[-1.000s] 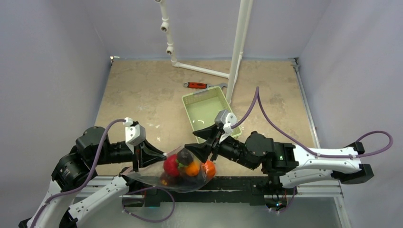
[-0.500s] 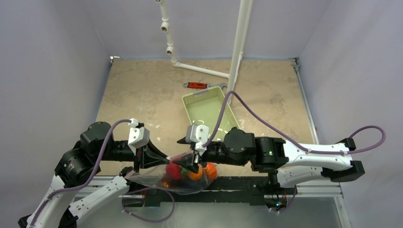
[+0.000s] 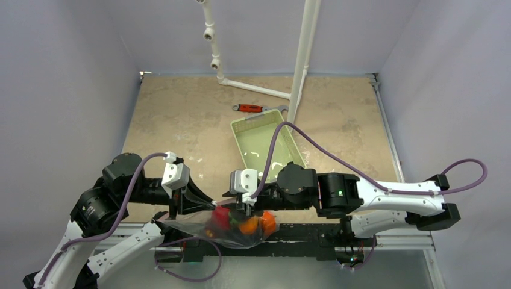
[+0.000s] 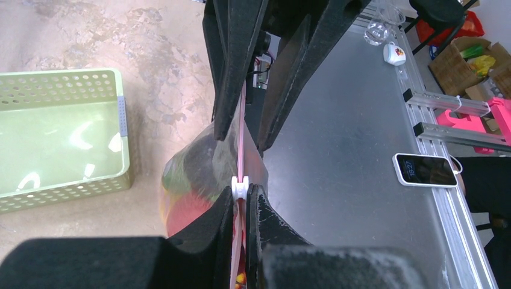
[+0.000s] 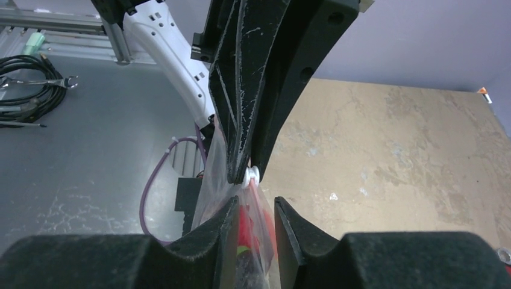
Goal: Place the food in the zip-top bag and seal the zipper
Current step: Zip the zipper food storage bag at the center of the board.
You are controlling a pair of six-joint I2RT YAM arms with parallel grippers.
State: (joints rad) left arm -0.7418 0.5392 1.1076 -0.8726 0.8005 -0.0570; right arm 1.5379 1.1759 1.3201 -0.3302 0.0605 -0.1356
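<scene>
The left pincer (image 4: 243,201) is clamped on the zipper (image 4: 241,120), the white slider (image 4: 240,187) right at its fingertips. Facing it just past the slider, the right pincer (image 5: 255,205) straddles the same strip with its jaws a little apart, so the two sets of fingers nearly meet. Beyond the right pincer lies a green basket (image 3: 265,141), and farther off are a wrench (image 3: 249,108) and white pipes (image 3: 299,66). The bag (image 3: 193,229) hangs below both pincers at the table's (image 3: 181,120) near edge. It is clear and crinkled, its pink strip taut, with red and orange food (image 3: 248,226) bunched inside.
</scene>
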